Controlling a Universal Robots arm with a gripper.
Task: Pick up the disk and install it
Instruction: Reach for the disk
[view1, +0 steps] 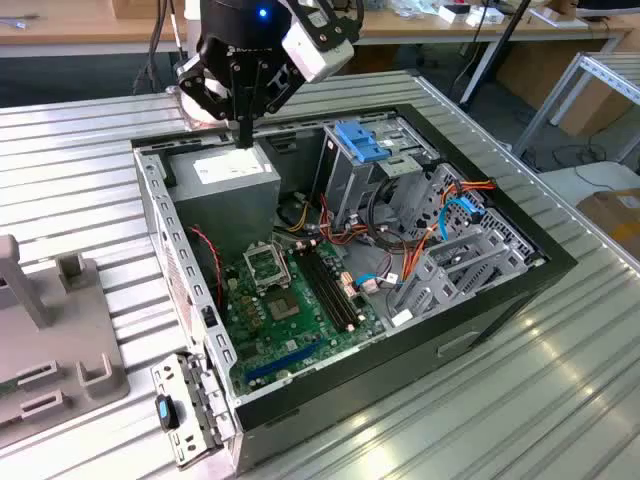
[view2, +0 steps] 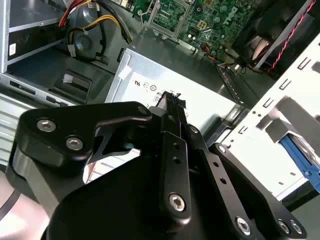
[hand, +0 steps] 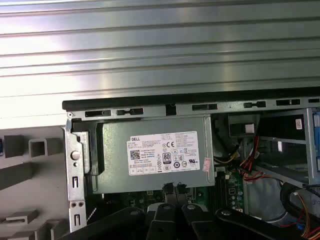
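Slats of silver metal made up the table (view1: 520, 400), ribbed lengthwise and glossy. Behind it, at twelve o'clock in the exterior view, ran a wooden workbench (view1: 90, 20). A metal shelf frame (view1: 600, 75) stood at two o'clock and a cardboard box (view1: 615, 215) at three. An open black computer case (view1: 480, 320) lay mid-table with its motherboard (view1: 290, 310) exposed. A grey slotted fixture (view1: 60, 350) sat at eight o'clock of it.

The gripper (view1: 245, 135) hung over the power supply (view1: 225, 175) in the case's eleven o'clock corner. Its black fingers (view2: 172, 107) were pressed together on nothing, their tips just above the white label.

The disk (view2: 299, 156) showed in the second wrist view as a bright blue rail with grey beside it. It lay outside the case, past the pale perforated wall (view2: 280, 95), well apart from the gripper. Its label was hidden.
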